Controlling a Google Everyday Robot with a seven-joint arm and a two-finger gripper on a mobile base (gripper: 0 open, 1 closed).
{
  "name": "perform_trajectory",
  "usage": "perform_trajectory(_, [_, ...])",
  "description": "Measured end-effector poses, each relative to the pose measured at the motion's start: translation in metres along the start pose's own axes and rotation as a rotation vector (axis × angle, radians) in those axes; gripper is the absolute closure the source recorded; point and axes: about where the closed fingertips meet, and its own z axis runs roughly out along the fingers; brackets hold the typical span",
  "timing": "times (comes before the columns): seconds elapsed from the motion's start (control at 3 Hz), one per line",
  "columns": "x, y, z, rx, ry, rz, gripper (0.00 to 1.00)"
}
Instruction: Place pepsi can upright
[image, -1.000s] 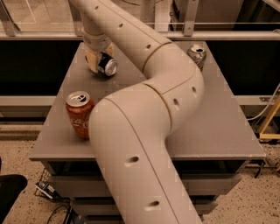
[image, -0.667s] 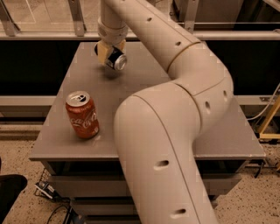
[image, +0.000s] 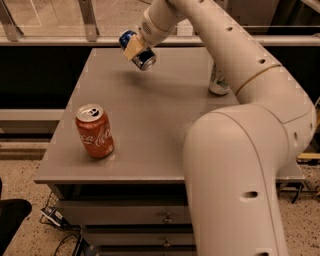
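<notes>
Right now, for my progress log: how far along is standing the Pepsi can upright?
Done: the end effector grips the pepsi can, lifted clear above the far left of the table. In hand: the can hangs tilted, not upright. Left: turn it upright, set it down, let go, away from the Coca-Cola can near the front.

Cream arm (image: 235, 165), tan end effector (image: 136, 50) upper-left

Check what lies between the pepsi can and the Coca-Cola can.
Only bare table, in the camera view. The gripper holds the pepsi can tilted above the far side; the Coca-Cola can stands upright near the front edge.
</notes>
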Motion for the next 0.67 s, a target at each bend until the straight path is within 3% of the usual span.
perform_trajectory(0.33, [-0.008,-0.006,-0.03,-0.015,-0.217,-0.05,1.0])
perform_trajectory(0.67, [-0.001,0.015,-0.038,-0.017,-0.333,-0.091,1.0])
